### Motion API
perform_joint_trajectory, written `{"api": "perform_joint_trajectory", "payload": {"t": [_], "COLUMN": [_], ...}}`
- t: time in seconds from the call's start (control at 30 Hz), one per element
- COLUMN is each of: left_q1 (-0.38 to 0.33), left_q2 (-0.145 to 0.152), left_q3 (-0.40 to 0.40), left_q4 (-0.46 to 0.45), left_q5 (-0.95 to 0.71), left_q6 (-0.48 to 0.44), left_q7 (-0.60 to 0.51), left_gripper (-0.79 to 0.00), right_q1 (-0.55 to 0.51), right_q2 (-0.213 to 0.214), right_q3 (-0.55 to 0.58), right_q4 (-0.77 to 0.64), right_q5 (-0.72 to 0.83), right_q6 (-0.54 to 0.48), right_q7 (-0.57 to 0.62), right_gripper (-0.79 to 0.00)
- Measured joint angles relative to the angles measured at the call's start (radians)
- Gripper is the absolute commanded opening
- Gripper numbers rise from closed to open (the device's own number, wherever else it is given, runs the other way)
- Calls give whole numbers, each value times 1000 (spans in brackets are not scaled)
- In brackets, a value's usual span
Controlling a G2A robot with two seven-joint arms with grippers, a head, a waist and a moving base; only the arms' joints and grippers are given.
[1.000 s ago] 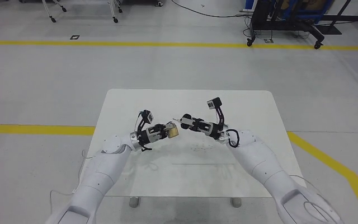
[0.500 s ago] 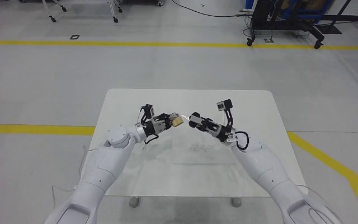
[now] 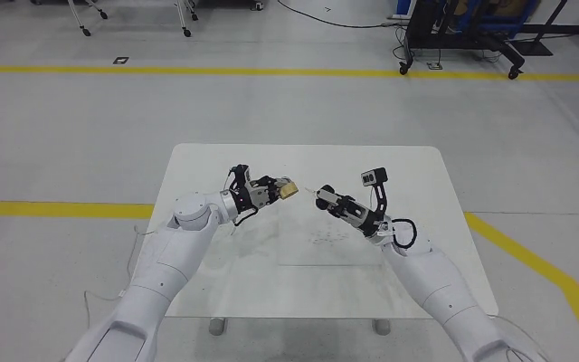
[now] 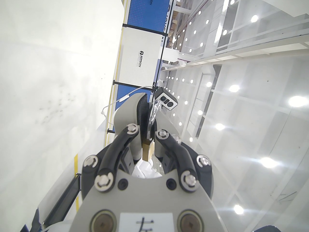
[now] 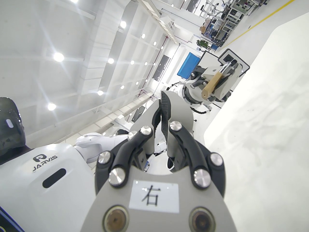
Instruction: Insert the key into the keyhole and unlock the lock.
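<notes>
The lock (image 5: 212,85) looks like matt brass, its shackle (image 5: 226,66) shiny metal; my pads (image 5: 166,108) are black ribbed rubber; the table (image 3: 362,281) is smooth, scuffed white.

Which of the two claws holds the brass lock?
The left claw: the brass lock sits clamped in it. The right claw, which faces it, is shut on only a thin key.
</notes>
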Motion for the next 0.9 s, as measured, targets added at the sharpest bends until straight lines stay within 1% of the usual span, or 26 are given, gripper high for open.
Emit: {"api": "perform_joint_trajectory", "payload": {"t": [0.1, 0.17, 0.2, 0.27, 0.33, 0.4, 0.5, 0.6, 0.7, 0.8, 0.9], "left_q1": [0, 1, 6, 21, 36, 49, 56, 62, 71, 73, 79], "left_q2": [0, 1, 0, -1, 0, 1, 3, 5, 4, 5, 6], "left_q3": [0, -3, -13, -29, -34, -38, -41, -36, -31, -31, -34], "left_q4": [0, -4, -16, -35, -49, -68, -86, -102, -112, -117, -124], "left_q5": [0, 8, 12, -26, -65, -41, -11, 36, 45, 62, 72], "left_q6": [0, -6, -16, -31, -48, -53, -52, -61, -55, -54, -61], "left_q7": [0, 10, 30, 37, 62, 86, 116, 142, 144, 155, 158], "left_gripper": [-785, -785, -785, -785, -785, -785, -785, -785, -785, -785, -785], "right_q1": [0, -7, -20, -36, -56, -77, -111, -144, -172, -192, -196], "right_q2": [1, 2, 0, 0, 1, 5, 11, 16, 18, 16, 13], "right_q3": [4, 8, 7, 9, 7, 10, 21, 33, 33, 29, 28], "right_q4": [2, -15, -39, -66, -99, -136, -202, -276, -341, -388, -393], "right_q5": [-11, -59, -78, -70, -83, -114, -162, -218, -289, -285, -290], "right_q6": [4, 24, 45, 89, 166, 250, 349, 420, 480, 519, 529], "right_q7": [-11, -59, -94, -134, -168, -199, -247, -312, -387, -418, -433], "right_gripper": [-785, -785, -785, -785, -785, -785, -785, -785, -785, -785, -785]}}
